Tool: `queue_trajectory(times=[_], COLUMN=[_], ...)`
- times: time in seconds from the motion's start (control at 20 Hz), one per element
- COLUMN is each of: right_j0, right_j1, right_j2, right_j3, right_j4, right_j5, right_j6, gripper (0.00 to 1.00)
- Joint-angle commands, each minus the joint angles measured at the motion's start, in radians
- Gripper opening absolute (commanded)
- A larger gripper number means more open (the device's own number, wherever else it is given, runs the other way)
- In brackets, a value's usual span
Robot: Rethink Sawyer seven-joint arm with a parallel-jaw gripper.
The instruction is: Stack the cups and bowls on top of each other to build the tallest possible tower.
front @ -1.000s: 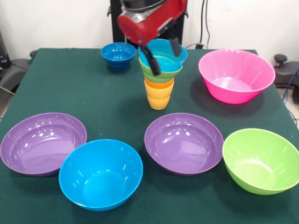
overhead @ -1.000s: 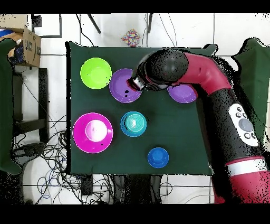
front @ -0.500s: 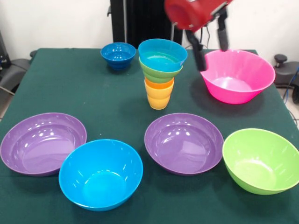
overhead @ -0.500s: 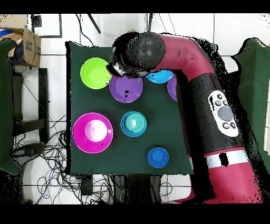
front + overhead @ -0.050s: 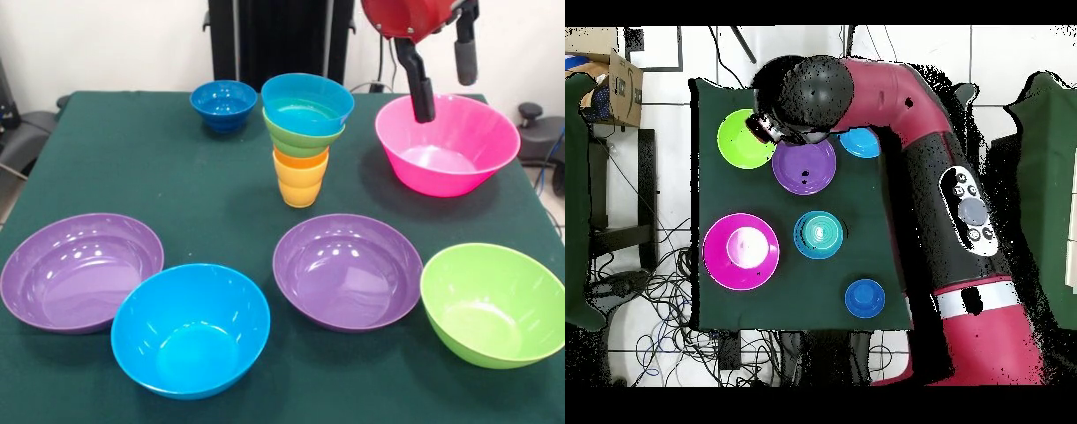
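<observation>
Front view: the tower (image 5: 305,132) stands upright a little behind the middle of the green tabletop (image 5: 132,168). A yellow-orange cup (image 5: 299,187) sits at the bottom with an orange cup (image 5: 300,160) nested in it. A small green bowl (image 5: 300,141) rests in that, and a light blue bowl (image 5: 308,102) sits on top, its rim tipped slightly. All are glossy plastic. A small dark blue bowl (image 5: 222,104) stands alone just beside the tower, nearer the far edge. The pink bowl (image 5: 447,141) sits on the other side, with a clear strip of cloth between it and the tower. Along the near edge lie a purple bowl (image 5: 81,269), a blue bowl (image 5: 191,329), a second purple bowl (image 5: 347,269) and a large green bowl (image 5: 493,302). The blue bowl touches or nearly touches the first purple one, and the large green bowl lies close to the second purple one and stops a little short of the tabletop's side edge. The gripper (image 5: 441,75) hangs high above the large green bowl's rim, its jaws spread apart and holding nothing.

Overhead view: the arm (image 5: 915,140) reaches across the tabletop and covers part of the bowl row. Its head lies between the large green bowl (image 5: 741,140) and the purple bowl (image 5: 805,167). The tower (image 5: 818,234) shows as teal rings near the centre, with open cloth around it. The pink bowl (image 5: 741,251) is beside it and the dark blue bowl (image 5: 865,298) is near the bottom edge.
</observation>
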State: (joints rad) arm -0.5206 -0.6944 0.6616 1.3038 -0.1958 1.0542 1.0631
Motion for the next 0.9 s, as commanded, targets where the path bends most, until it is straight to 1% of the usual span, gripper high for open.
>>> queue_trajectory(times=[0.05, 0.1, 0.5, 0.7, 0.9], right_j0=[0.021, 0.012, 0.004, 0.008, 0.022], right_j1=[0.023, 0.02, 0.021, 0.021, 0.027], right_j2=[-0.083, -0.082, -0.082, -0.095, -0.111], right_j3=[0.036, 0.062, 0.123, 0.166, 0.182], right_j4=[-0.022, -0.026, -0.038, -0.04, -0.032], right_j5=[-0.079, -0.109, -0.236, -0.337, -0.384], right_j6=[0.18, 0.18, 0.187, 0.207, 0.221], gripper=[1.0, 1.0, 1.0, 1.0, 1.0])
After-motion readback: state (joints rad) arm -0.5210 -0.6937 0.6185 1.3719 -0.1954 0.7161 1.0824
